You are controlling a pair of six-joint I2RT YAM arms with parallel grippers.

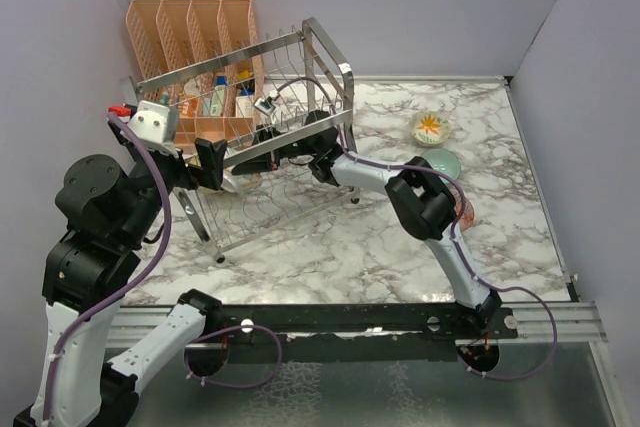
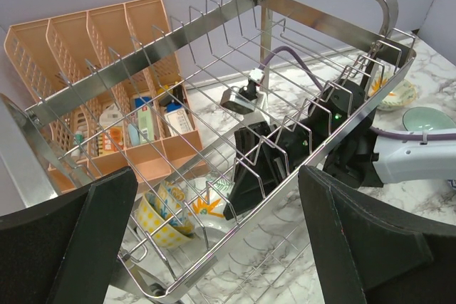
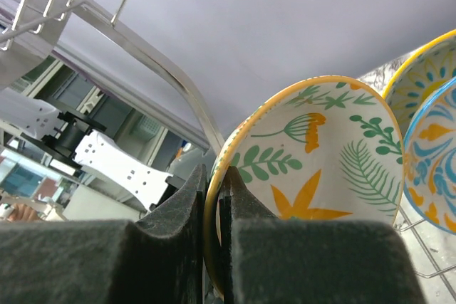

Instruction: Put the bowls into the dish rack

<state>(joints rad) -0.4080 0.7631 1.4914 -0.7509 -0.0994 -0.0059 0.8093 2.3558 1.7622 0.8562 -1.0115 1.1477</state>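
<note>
The chrome dish rack (image 1: 243, 57) stands at the back left, and its top rail (image 2: 164, 48) crosses the left wrist view. My right gripper (image 3: 214, 176) reaches inside the rack (image 1: 268, 139) and is shut on the rim of the green-leaf bowl (image 3: 313, 154), which stands on edge in the lower tier (image 2: 208, 201). A blue-yellow bowl (image 3: 431, 165) stands next to it (image 2: 164, 211). My left gripper (image 2: 217, 247) is open at the rack's left end (image 1: 207, 164), its jaws wide apart at the height of the rack's upper tier. An orange-flower bowl (image 1: 430, 128) and a teal bowl (image 1: 441, 162) sit on the table to the right.
A peach-orange divided organizer (image 1: 190, 37) with small items stands behind the rack against the wall (image 2: 85, 40). A reddish bowl (image 1: 466, 210) shows partly behind my right arm's elbow. The marble table's (image 1: 330, 247) right edge meets a wall.
</note>
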